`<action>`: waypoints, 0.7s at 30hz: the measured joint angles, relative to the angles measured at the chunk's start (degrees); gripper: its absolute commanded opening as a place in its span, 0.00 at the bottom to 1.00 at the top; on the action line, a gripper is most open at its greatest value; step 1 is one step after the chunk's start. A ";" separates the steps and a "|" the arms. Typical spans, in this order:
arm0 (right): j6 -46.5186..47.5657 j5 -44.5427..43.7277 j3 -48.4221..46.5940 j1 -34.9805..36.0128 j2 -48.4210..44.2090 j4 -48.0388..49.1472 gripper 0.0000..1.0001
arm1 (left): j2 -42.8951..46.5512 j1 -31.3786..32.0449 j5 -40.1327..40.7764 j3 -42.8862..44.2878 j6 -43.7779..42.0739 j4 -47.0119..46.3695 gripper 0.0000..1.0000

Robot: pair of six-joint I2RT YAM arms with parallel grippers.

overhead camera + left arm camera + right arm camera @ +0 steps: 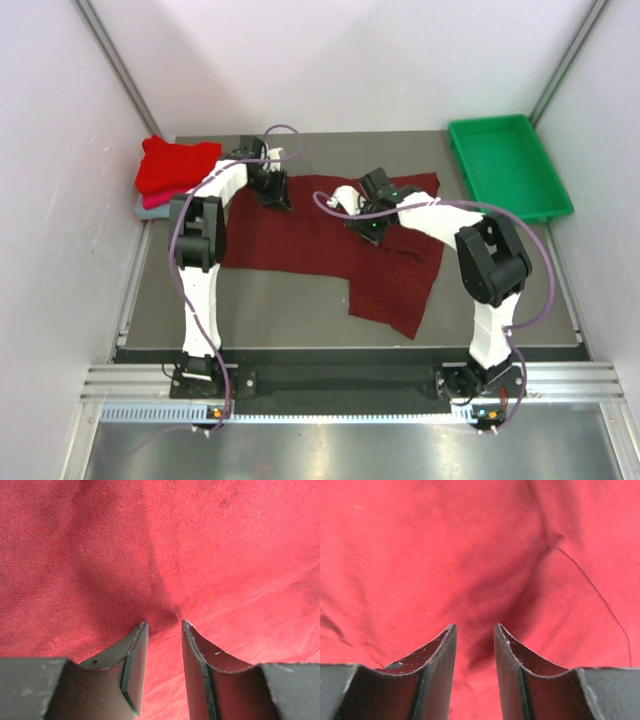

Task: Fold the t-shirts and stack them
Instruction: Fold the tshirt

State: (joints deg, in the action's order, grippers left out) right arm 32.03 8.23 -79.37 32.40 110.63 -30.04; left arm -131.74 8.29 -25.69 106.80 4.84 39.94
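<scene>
Four shirts: one maroon shirt (330,250) lies spread mid-bench (280,310), long axis left-right. Three sit folded far-left: red shirt (172,165), pink shirt (158,200), grey-blue shirt (142,209). Left gripper (277,197) and right gripper (368,232) are just over the maroon cloth, fingers slightly apart; they do not grasp it.

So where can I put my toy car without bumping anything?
Bare table runs along the near edge, in front of the maroon t-shirt, and widens at the right, in front of the green tray. Crowded: the middle, where the left arm and right arm reach over the shirt, and the far-left corner with the folded stack.
</scene>
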 measured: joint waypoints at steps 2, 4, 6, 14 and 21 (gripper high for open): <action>-0.26 -0.46 -0.02 -1.03 0.22 0.02 0.36 | 0.00 -0.02 -0.04 -0.11 0.00 -0.13 0.39; -0.39 -1.18 -0.15 -2.47 0.74 0.02 0.36 | 0.00 -0.02 -0.13 -0.11 0.02 -0.17 0.39; -0.55 -1.73 -0.24 -3.98 1.40 0.11 0.35 | 0.00 -0.04 -0.22 -0.11 0.15 -0.20 0.39; -0.57 -3.69 -1.53 -7.98 2.95 0.24 0.35 | 0.00 -0.04 -0.24 -0.15 0.83 -0.31 0.39; -0.55 -4.52 -4.48 -9.09 3.45 0.61 0.34 | 0.11 -0.04 -0.26 -0.44 1.05 -0.66 0.39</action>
State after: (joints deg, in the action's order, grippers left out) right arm 31.48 3.70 -83.85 23.31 114.08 -29.43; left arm -131.63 8.25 -25.96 106.37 5.89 39.29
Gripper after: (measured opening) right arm 0.349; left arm 0.386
